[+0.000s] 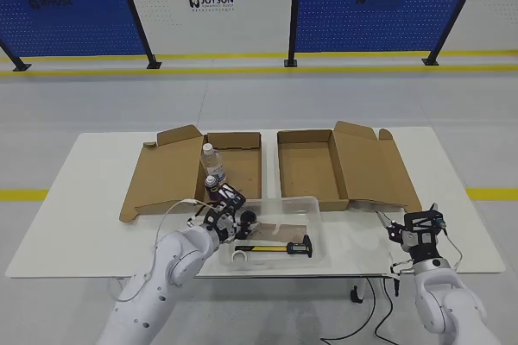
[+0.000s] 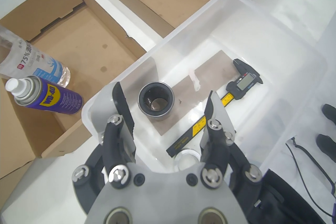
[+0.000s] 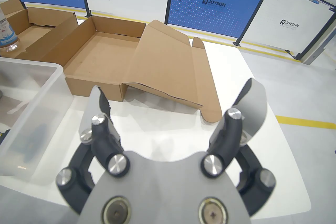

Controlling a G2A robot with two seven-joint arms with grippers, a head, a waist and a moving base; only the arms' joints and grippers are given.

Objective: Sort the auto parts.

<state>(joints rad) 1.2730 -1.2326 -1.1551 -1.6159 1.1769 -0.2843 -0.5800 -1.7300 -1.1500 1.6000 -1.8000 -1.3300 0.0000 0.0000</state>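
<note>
Top view, starting at your left: the left cardboard box (image 1: 168,177) holds a clear bottle (image 2: 31,64) and a spray can (image 2: 44,96), both just left of the left gripper (image 2: 164,92). That gripper hangs over the clear bin (image 2: 262,12), spread wide and holding nothing. The black bearing ring (image 2: 156,103) sits in the bin just ahead of it, with the digital caliper (image 2: 236,88) to its right. Farther right, the right cardboard box (image 1: 306,168) lies ahead of the right gripper (image 3: 173,86), which is also wide open above the bench (image 3: 262,156).

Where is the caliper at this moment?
In the top view, the caliper lies inside the clear bin, along its near wall, beside the black ring.
</note>
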